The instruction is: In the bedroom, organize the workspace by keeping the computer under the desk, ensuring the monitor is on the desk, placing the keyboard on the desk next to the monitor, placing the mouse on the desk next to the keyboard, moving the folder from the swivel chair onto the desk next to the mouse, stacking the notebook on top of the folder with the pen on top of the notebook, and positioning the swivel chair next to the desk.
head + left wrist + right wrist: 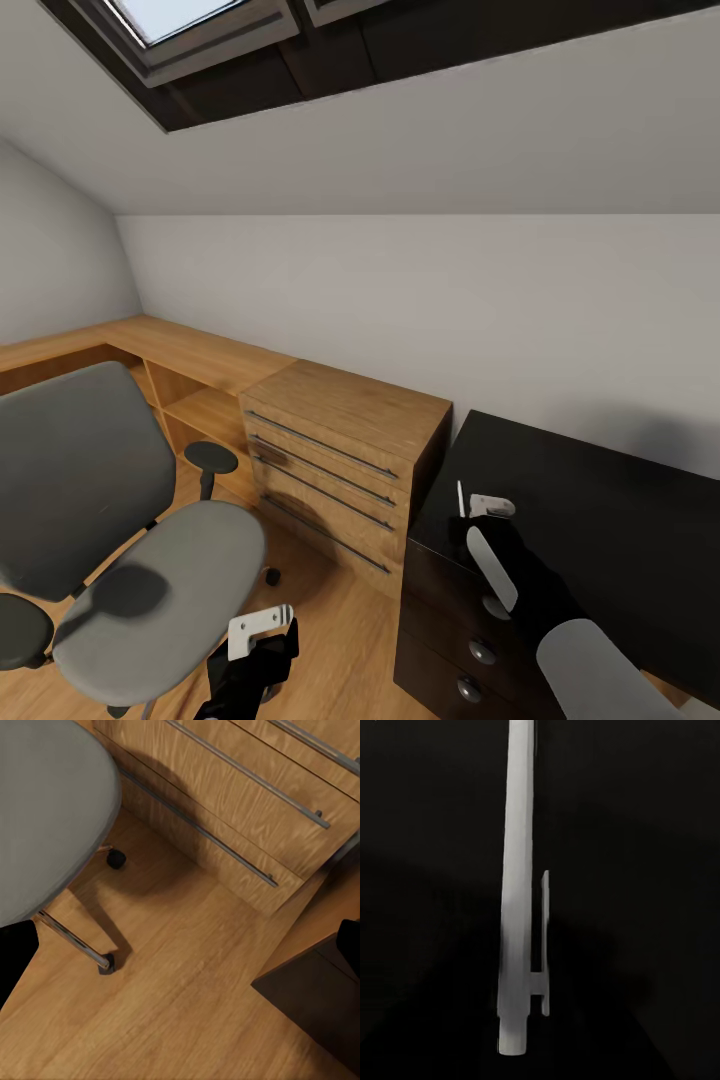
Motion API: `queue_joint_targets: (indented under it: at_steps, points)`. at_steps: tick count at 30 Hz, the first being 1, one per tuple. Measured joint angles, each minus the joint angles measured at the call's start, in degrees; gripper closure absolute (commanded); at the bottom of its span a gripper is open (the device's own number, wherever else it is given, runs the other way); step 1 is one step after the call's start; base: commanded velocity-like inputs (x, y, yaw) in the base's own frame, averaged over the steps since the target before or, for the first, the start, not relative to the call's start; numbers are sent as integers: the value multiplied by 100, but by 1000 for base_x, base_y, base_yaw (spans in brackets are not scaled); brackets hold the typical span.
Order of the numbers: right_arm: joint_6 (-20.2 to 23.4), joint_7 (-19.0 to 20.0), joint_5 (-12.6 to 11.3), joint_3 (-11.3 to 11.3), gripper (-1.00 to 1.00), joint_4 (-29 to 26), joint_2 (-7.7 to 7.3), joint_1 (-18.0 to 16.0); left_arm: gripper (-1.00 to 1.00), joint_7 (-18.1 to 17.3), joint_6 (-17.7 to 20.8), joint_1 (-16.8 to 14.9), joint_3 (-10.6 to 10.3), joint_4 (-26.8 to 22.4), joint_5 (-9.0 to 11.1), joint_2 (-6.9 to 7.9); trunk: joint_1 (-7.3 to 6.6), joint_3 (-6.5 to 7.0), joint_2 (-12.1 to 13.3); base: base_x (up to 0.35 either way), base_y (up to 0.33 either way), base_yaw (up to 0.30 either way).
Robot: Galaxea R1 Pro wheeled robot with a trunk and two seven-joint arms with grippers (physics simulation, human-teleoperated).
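The swivel chair (pixel 110 540) stands at the left on the wood floor, and its grey seat (pixel 45 802) has nothing on it. At the right, the black desk (pixel 600 500) shows a bare top and drawers in its front. My right gripper (pixel 470 510) hovers over the desk's near left corner, shut on the white pen (pixel 460 497), which lies level. Close up, the pen (pixel 519 892) and its clip show against the black top. My left gripper (pixel 265 650) hangs low between chair and desk, its black fingertips (pixel 15 952) spread wide, open and holding nothing.
A light wooden cabinet (pixel 340 450) with several long-handled drawers stands between the chair and the desk, and low wooden shelves run along the wall behind the chair. The sloped wall and a skylight (pixel 190 30) are above. Chair castors (pixel 115 858) rest on the plank floor.
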Motion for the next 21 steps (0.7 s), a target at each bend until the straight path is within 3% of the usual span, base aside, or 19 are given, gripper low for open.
queue_joint_targets:
  at_steps: [9, 21]
  points:
    - [-9, -8, -38, 2, 100, -3, -6, 0, -100, 0, -1, 0, 0, 3, 0, 7, 0, 0, 0, 0, 0, 0]
    - [3, -15, -54, -7, 100, 15, -11, 2, -100, 5, -9, 9, 0, 3, -7, 9, -263, 214, 481, 0, 0, 0]
